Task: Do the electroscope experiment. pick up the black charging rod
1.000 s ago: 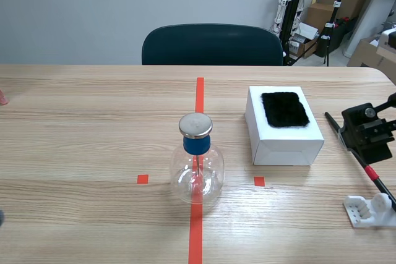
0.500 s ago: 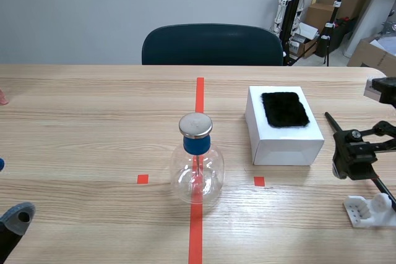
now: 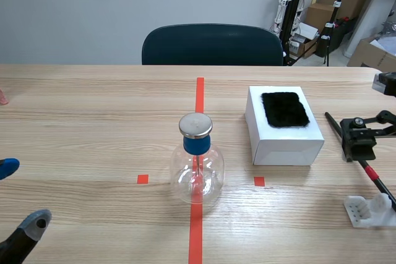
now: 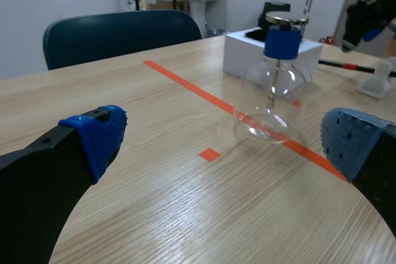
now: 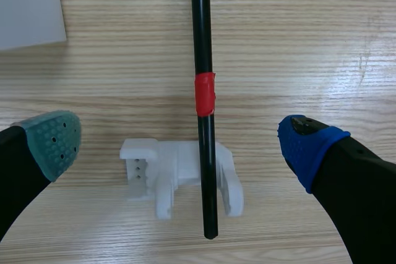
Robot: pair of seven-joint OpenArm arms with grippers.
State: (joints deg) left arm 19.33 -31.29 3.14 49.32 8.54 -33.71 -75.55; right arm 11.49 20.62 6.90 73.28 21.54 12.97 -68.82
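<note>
Two empty grippers, one thin black charging rod untouched.
Left gripper and right gripper both stand spread; the right hangs over the white plastic cradle bearing the rod with its red tape band. Probably light, stiff and slick, it could roll; the band looks the surest hold. Left of the cradle, a clear glass flask encloses a thin stem; beyond the cradle, a white box carries black fur.

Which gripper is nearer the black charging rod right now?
Right. The right gripper hangs open above the rod, a finger on either side; the left gripper sits open far off, beyond the flask.
</note>
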